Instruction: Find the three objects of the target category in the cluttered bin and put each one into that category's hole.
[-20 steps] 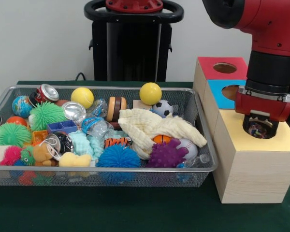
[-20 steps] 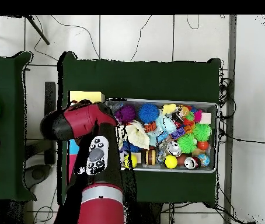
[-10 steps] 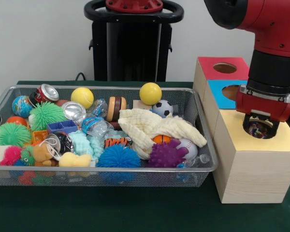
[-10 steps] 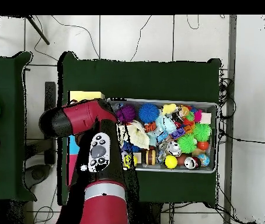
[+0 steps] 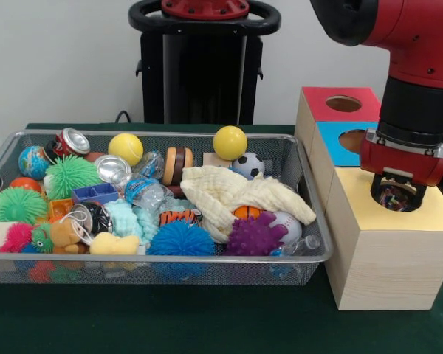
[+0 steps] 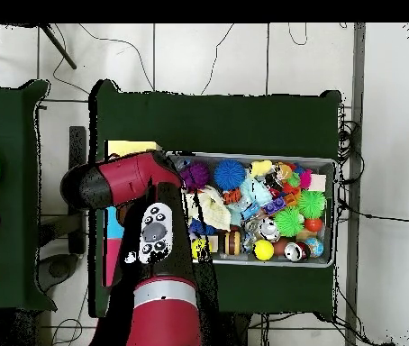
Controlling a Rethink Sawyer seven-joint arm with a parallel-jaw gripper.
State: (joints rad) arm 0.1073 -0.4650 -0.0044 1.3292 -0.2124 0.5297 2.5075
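My gripper (image 5: 393,196) reaches down into the yellow-topped wooden box (image 5: 421,215), at the spot where its hole lies; something dark with coloured specks shows at its tip, and I cannot make out what it is. The wire bin (image 5: 310,199) to the left holds mixed clutter: yellow balls (image 5: 229,141), a purple spiky ball (image 5: 252,237), a blue spiky ball (image 5: 180,240), a crushed can (image 5: 71,141), a plastic bottle (image 5: 145,193) and a cream cloth (image 5: 240,194). In the overhead view the arm (image 6: 131,180) covers the boxes beside the bin (image 6: 327,164).
Behind the yellow box stand a blue-topped box (image 5: 340,131) and a red-topped box (image 5: 321,103), each with a round hole. A green cloth (image 5: 170,317) covers the table. Green spiky balls (image 5: 15,204) and a small globe ball (image 5: 32,161) fill the bin's left end.
The arm's upper links have shifted slightly. The gripper stays in the yellow box, hardly moved. Nothing in the bin has moved.
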